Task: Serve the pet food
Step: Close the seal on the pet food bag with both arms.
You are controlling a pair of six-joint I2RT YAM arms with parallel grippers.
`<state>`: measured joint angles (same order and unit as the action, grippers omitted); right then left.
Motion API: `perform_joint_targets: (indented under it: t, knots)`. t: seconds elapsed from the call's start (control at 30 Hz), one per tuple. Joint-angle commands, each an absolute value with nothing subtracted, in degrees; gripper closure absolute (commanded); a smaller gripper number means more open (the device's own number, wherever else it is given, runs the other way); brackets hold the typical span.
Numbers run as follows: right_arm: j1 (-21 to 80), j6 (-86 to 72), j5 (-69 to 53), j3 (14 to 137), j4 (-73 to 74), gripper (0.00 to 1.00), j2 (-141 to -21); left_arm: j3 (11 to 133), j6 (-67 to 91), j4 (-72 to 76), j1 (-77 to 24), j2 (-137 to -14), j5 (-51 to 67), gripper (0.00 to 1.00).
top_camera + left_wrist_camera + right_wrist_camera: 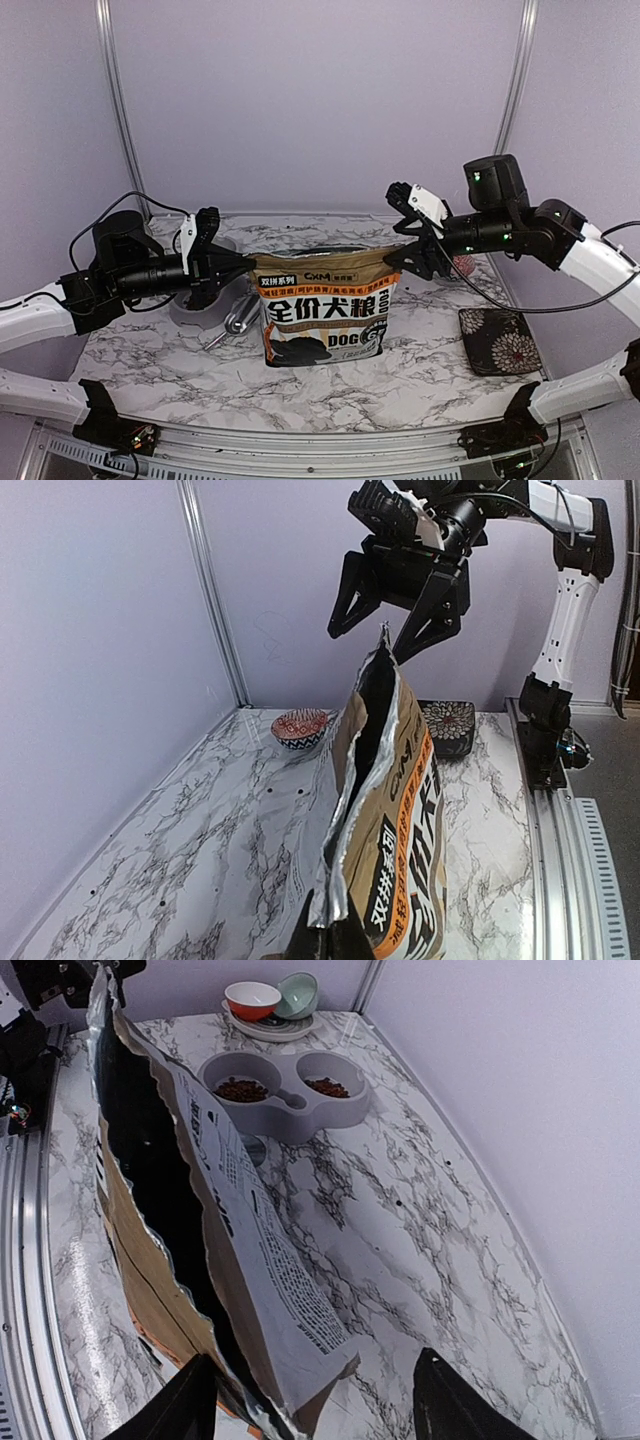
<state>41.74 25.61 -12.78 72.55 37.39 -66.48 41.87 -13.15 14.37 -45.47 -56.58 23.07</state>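
The pet food [240,1089] is little brown bits lying in both cups of the grey feeder [285,1112], at the left side of the table [400,1220]. There may be more in the bag [325,310], but the inside looks black and I cannot see any.

The bag stands up in the middle, between the two arms, and its top is open. The left gripper [238,266] is pinched tight on the bag's left top corner. I think it does this so the bag does not fall over and the mouth is easy to reach.

The right gripper [310,1360] has its fingers spread wide, one on each side of the bag's other top corner, and it is not squeezing. It looks ready to grab that corner, so both arms can lift or tip the bag.

A metal scoop [236,320] lies by the feeder, next to the bag. A small red-patterned bowl [300,727] sits on the far side of the bag, near the right arm.
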Motion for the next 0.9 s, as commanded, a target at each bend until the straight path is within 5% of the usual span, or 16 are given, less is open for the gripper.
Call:
perform_joint_targets:
  t: [0.0,0.3,0.47,0.87]
  knots:
    - [41.2,26.3,-22.4,73.2,39.1,0.36,-68.6,43.4,-13.6,16.6,-44.7,-54.1,23.5,1.00]
    - [41.2,26.4,-24.4,73.0,35.6,0.58,-70.2,43.2,-13.6,16.6,-44.7,-54.3,23.3,1.00]
    - [41.1,27.2,-21.9,71.8,35.4,0.98,-68.5,43.2,-13.5,16.6,-44.7,-54.5,23.1,1.00]
    - [41.0,22.1,-21.0,73.3,37.7,1.00,-65.8,44.4,-12.5,16.7,-44.7,-55.7,23.2,1.00]
